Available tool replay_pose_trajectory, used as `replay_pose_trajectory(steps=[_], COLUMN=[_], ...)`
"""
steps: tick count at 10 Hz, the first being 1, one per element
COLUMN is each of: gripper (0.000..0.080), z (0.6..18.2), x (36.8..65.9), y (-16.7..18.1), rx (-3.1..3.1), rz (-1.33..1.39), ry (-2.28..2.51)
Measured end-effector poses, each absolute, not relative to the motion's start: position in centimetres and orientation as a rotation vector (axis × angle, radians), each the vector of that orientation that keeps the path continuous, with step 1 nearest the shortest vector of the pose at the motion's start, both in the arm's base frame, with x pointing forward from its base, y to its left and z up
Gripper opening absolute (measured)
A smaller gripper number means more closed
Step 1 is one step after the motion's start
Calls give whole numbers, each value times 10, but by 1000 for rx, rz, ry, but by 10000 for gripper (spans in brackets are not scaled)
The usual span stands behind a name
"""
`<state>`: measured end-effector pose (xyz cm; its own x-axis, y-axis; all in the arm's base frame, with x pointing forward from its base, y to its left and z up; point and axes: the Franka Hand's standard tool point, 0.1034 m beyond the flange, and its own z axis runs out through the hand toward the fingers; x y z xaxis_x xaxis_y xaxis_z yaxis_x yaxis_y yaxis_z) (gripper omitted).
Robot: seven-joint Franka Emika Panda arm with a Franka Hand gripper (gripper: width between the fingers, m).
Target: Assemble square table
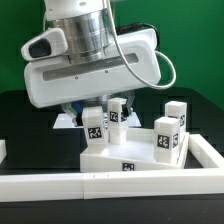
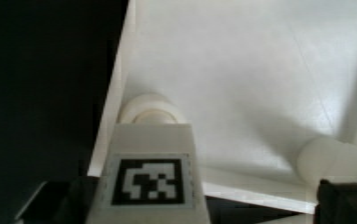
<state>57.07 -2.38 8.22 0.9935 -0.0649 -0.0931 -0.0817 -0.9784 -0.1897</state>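
The white square tabletop [image 1: 120,157] lies flat near the front border bar. A white tagged leg [image 1: 95,126] stands on its left part, right under my gripper [image 1: 92,110]. In the wrist view this leg [image 2: 150,170] stands between my fingers on the white slab [image 2: 246,70], close to one dark finger [image 2: 54,203] and well apart from the other. The gripper [image 2: 196,203] is open. Another leg [image 1: 169,136] stands on the slab's right corner. Two more legs [image 1: 117,110] [image 1: 177,109] stand behind. A rounded white end [image 2: 329,156] shows near the far finger.
Long white border bars run along the front [image 1: 100,186] and the exterior view's right [image 1: 208,152]. The table surface is black, with a green wall behind. My arm's bulky white body [image 1: 90,60] hides the area behind the slab's left part.
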Motion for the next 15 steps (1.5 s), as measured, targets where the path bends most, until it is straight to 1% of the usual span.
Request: replay_pose_trajectory(steps=[2, 6, 7, 8, 9, 10, 15], gripper=[649, 649, 626, 626, 439, 291, 291], z=[85, 87, 86, 85, 85, 84, 83], x=[573, 577, 577, 577, 577, 577, 577], y=[-29, -29, -31, -32, -32, -35, -36], rx=[-2961, -2972, -2976, -2980, -2980, -2980, -2981], rz=[142, 120, 108, 97, 96, 94, 88], ry=[183, 171, 152, 132, 126, 94, 126])
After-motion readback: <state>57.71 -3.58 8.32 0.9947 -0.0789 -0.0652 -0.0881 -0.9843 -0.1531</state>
